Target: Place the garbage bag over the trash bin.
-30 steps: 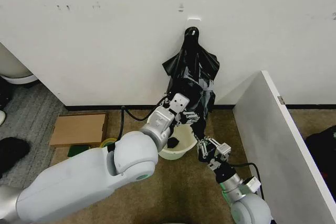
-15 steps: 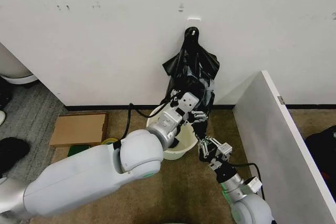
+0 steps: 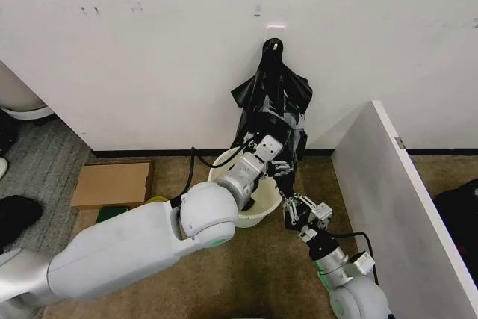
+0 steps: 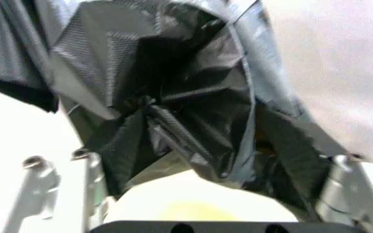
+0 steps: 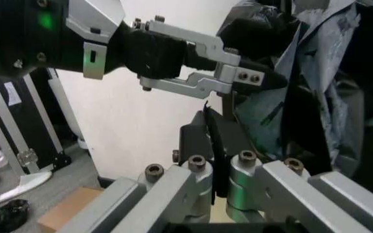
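The garbage bag [image 3: 272, 98] is crinkled glossy black plastic hanging from a wall hook, its lower end draped by the trash bin [image 3: 258, 218], a cream-white bucket on the floor below. My left gripper [image 3: 280, 163] reaches over the bin's rim into the bag's lower folds. In the left wrist view its fingers [image 4: 91, 174] stand open with the bag [image 4: 173, 97] bunched between them. My right gripper [image 3: 299, 211] is lower, right of the bin, shut on a narrow black strip of the bag [image 5: 329, 97]. The right wrist view shows my left gripper [image 5: 264, 80] against the plastic.
A white partition panel [image 3: 388, 184] walls off the right side close to my right arm. A flat cardboard box [image 3: 112, 183] and a yellow tape roll [image 3: 154, 201] lie on the carpet left of the bin. The white wall stands directly behind the bag.
My left arm has shifted slightly right and down over the bin, keeping its gripper at the bag's lower folds. The right gripper has held its place on the strip.
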Controlling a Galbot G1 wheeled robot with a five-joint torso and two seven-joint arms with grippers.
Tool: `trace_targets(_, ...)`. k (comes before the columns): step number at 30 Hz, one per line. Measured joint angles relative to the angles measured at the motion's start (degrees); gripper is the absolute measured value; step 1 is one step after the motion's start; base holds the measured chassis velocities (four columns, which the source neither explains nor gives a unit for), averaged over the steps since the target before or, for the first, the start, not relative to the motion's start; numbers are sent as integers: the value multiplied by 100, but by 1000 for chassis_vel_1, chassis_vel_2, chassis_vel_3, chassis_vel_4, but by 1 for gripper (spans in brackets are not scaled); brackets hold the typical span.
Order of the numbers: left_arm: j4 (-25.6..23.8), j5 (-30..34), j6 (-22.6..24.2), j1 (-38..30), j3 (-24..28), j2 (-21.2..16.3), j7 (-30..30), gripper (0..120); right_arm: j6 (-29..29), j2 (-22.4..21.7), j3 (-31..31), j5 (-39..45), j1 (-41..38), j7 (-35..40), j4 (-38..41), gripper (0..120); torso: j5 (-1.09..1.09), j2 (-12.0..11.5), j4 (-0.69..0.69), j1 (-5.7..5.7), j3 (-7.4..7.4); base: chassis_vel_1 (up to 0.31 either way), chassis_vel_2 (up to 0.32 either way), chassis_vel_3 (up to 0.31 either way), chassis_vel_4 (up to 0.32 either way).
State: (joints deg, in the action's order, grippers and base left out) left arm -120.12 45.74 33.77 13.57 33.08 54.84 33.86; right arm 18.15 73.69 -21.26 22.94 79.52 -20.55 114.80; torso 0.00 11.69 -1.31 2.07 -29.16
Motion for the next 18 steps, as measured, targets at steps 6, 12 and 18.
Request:
trace_targets(6,18,5,-49,11,-19,-7,10,50,-4,5,9,4,-11,2,0,0,0,0,0,0,0,0,0,0,0)
trace_targets(12,97,-2,-147,68,-76,-7,24,25,-8,16,23,7,-16,6,-1,0,0,0,0,0,0,0,0,0,0)
trace_targets(18,119,-23,-288,123,-157,-29,53,4,-8,11,27,8,-15,9,-6,0,0,0,0,0,0,0,0,0,0)
